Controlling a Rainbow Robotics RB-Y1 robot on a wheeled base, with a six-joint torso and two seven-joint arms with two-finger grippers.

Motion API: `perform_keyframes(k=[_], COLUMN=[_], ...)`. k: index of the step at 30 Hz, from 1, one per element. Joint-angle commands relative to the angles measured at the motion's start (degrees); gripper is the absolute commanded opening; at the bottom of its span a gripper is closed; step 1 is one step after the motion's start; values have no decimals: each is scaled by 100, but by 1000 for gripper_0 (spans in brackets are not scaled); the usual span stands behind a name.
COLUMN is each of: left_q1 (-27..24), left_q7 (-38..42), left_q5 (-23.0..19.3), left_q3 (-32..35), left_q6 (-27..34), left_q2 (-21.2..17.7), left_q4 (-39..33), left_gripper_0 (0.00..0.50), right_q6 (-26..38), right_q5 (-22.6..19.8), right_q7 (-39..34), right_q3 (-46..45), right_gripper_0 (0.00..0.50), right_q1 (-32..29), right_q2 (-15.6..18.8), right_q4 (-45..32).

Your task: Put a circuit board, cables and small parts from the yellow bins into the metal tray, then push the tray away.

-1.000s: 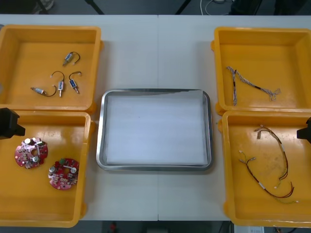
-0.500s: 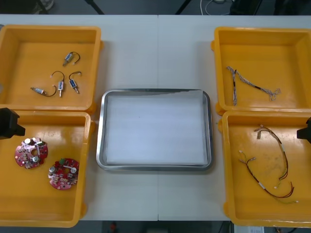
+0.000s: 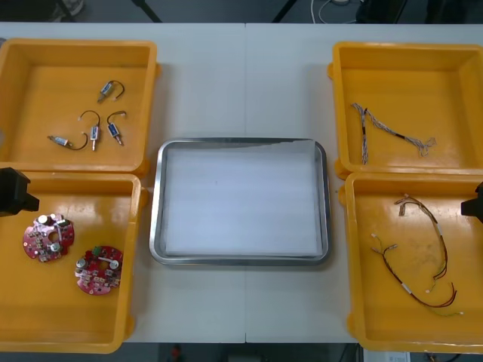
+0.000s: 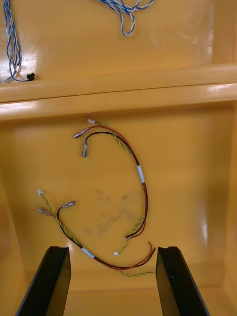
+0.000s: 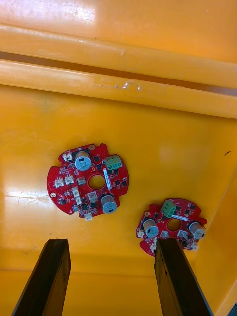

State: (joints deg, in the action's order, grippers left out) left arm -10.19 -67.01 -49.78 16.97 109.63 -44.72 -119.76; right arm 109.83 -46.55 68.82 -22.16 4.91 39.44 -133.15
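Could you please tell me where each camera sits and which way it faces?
Front view: overhead, looking steeply down at table, metal tray and yellow bins; left arm and right arm at its side edges.
Left wrist view: on that wrist, facing two circuit boards past the open left gripper.
Right wrist view: on that wrist, facing red and yellow cables past the open right gripper.
Front and left wrist views share the boards.

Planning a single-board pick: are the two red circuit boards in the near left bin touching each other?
Apart. In the left wrist view, bare floor of the yellow bin shows between the first circuit board and the second circuit board.
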Motion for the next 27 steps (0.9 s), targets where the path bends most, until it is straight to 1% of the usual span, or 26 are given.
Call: perform_keyframes(k=[1, 27], left_q1=[78, 78], left_q7=[-471, -471], left_q5=[-41, -41], left_q3=[157, 157], left_q6=[37, 37], left_q2=[-239, -239], left_q4=[-153, -153], left_gripper_0=[500, 500], right_q6=[17, 17], right_q5=[-39, -39], right_q7=[131, 131], right_q3=[-166, -166], right_gripper_0=[500, 500], right_q1=[-95, -95], right_q2=[107, 107], right_q4=[-168, -168])
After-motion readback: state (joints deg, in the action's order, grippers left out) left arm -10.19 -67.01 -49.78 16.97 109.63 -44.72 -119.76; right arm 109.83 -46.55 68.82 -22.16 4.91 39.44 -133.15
